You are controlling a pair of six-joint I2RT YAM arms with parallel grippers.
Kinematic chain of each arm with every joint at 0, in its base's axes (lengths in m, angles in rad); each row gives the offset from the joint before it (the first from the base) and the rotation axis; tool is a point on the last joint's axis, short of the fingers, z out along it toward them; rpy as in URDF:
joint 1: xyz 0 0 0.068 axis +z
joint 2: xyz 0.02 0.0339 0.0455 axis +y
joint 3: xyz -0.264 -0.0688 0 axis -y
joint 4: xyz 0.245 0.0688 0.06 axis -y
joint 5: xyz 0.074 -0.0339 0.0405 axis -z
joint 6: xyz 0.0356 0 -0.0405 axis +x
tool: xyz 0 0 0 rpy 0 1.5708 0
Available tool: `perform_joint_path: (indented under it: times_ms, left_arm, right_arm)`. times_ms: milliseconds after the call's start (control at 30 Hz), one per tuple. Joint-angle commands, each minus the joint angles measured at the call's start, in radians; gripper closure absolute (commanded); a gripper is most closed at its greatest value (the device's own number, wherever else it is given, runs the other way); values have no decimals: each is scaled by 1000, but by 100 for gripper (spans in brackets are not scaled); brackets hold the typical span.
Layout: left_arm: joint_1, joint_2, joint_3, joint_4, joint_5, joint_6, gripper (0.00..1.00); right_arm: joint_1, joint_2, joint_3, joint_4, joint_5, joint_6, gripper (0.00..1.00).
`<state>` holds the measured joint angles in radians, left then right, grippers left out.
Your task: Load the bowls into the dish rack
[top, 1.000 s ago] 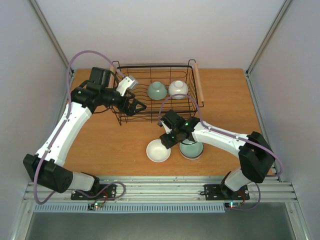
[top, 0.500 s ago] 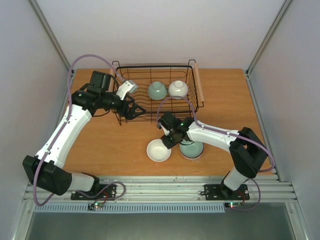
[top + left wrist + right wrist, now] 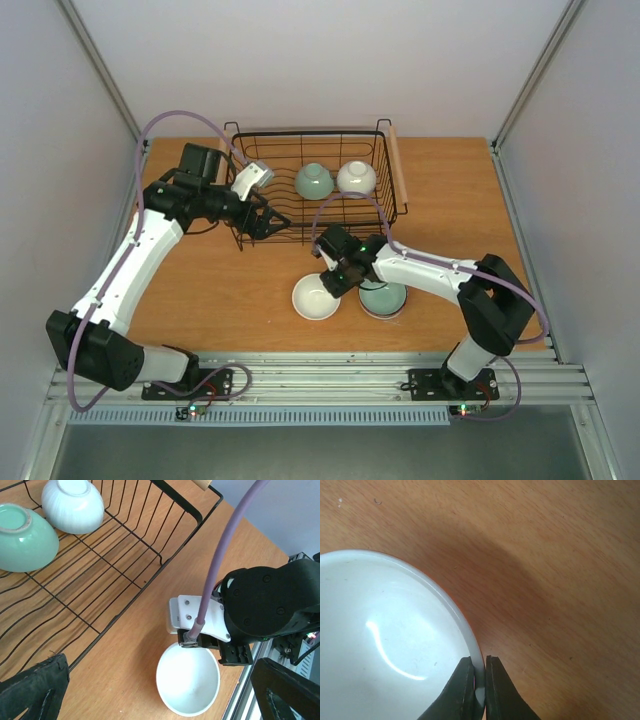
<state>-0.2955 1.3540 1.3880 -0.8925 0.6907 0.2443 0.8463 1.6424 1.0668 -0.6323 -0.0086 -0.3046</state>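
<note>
White bowl [image 3: 385, 640] sits mouth-up, rim pinched by right tool [image 3: 479, 684].

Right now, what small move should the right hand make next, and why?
Probably lift straight up a little. The right hand is pinched on the rim of the glossy white round bowl, which sits on the wooden table, outside the black wire dish rack.

White bowl [image 3: 385, 645] partly out of view
</note>
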Motion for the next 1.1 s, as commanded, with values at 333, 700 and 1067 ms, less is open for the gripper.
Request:
perform_joint_path:
  times_ms: [333,700,1067]
  left_arm:
    - [63,-21,21,11,309,-41,1]
    - [71,-3,-78,215,678,-199,1]
    - [64,4,-175,322,607,-349,1]
  right_arm:
    - [-3,-489,-99,145,-100,-64,99]
    - [-217,-739,-346,541,-476,96,99]
    - [-265,-770,-513,935,-520,209,99]
